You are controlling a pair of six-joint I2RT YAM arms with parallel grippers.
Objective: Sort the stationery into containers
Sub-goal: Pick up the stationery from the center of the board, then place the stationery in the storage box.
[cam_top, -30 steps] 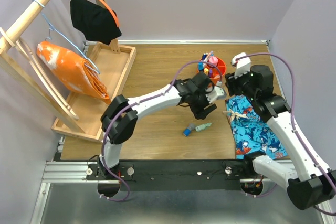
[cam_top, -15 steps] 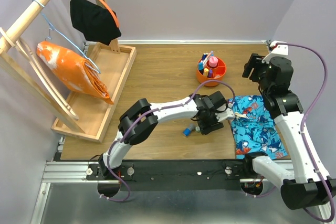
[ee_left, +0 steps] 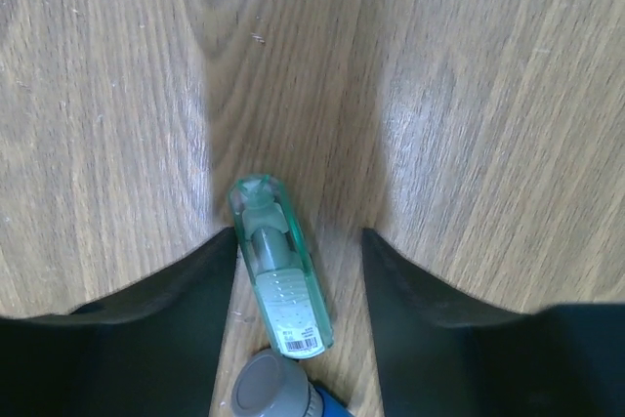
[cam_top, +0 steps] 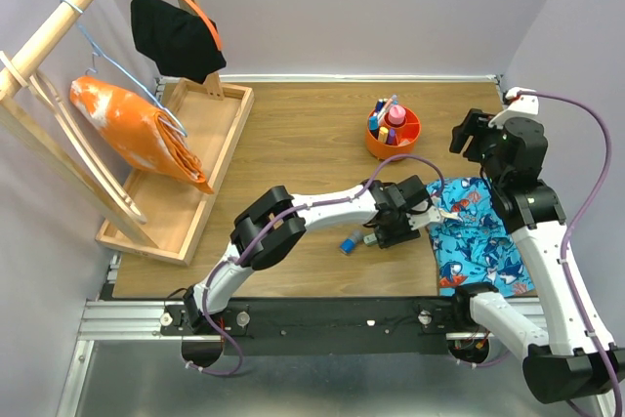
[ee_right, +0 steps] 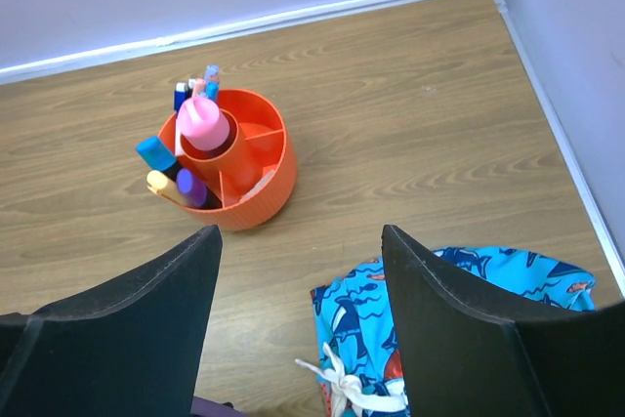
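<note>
A green see-through marker (ee_left: 278,271) lies flat on the wooden table between the fingers of my open left gripper (ee_left: 298,241), apart from both. A blue marker with a grey cap (ee_left: 278,393) touches its near end and also shows in the top view (cam_top: 347,243). My left gripper (cam_top: 386,233) is low over the table's front middle. The round orange-red pot (cam_top: 376,146) holds several markers and pens, and in the right wrist view (ee_right: 259,202) a pink marker stands in it. My right gripper (ee_right: 300,236) is open and empty, raised to the right of the pot (cam_top: 469,132).
A blue shark-print cloth (cam_top: 474,241) lies at the front right, just right of the left gripper. A light-wood tray (cam_top: 200,144) stands at the left under a wooden rack with an orange garment (cam_top: 137,129) and a black one (cam_top: 176,36). Walls close in at the back and right.
My left gripper moved down and slightly forward over the green marker. My right gripper drew back from the pot toward the right wall.
</note>
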